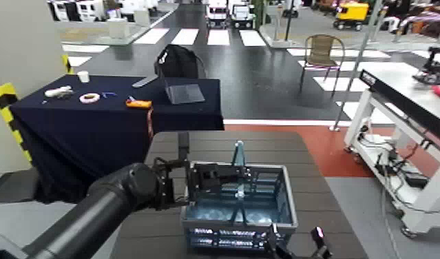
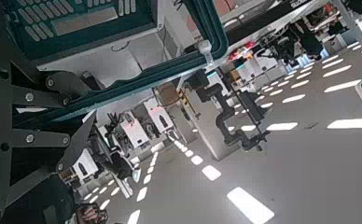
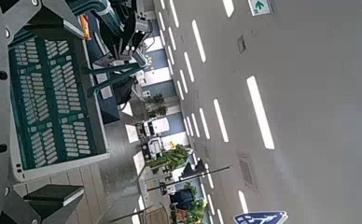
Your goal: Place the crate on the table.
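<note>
Crate (image 1: 239,203) position: over the near half of the slatted brown table (image 1: 312,179), its long axis running left to right across the robot's front, teal handle upright at centre. Whether its base rests on the slats or hangs just above them cannot be told. Left gripper (image 1: 184,184) is at the crate's left short end, at rim height, with its fingers closed over the rim wall. Right gripper (image 1: 296,242) is at the near right corner, low in the head view; its fingers stand apart, and the right wrist view shows the lattice side (image 3: 53,98) between them. The crate thus lies between the two grippers, the left one appearing to carry the firmer hold. Judgement: release requires confirmed seating first.
</note>
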Action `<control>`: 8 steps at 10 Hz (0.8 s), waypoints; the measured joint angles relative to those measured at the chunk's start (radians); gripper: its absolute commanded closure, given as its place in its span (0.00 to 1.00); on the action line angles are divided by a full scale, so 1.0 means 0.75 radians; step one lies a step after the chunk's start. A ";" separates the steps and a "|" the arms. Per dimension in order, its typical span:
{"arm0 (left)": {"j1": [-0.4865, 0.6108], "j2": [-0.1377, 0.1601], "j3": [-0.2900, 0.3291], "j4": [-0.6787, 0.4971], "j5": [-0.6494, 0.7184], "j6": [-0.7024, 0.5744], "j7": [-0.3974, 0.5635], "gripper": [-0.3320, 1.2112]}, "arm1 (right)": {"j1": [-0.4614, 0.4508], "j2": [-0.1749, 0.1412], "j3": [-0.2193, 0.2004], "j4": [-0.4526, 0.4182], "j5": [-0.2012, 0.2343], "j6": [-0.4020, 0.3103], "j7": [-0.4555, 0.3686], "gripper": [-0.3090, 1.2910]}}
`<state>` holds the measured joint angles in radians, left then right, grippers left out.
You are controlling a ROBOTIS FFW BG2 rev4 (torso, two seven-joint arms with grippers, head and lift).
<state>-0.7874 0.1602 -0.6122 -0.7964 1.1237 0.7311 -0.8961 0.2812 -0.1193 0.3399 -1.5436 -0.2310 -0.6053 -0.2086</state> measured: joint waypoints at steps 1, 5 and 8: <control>-0.002 -0.006 -0.003 0.029 -0.002 -0.004 0.000 0.98 | -0.001 0.000 0.001 0.002 -0.002 -0.003 0.000 0.28; -0.003 -0.020 -0.006 0.098 -0.001 -0.003 0.004 0.98 | -0.004 -0.001 0.005 0.005 -0.004 -0.007 0.000 0.28; -0.002 -0.023 0.004 0.124 -0.001 -0.018 0.008 0.90 | -0.004 -0.001 0.006 0.005 -0.005 -0.007 0.000 0.28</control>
<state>-0.7888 0.1426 -0.6089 -0.7037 1.1231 0.7174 -0.8904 0.2779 -0.1197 0.3446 -1.5401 -0.2347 -0.6105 -0.2086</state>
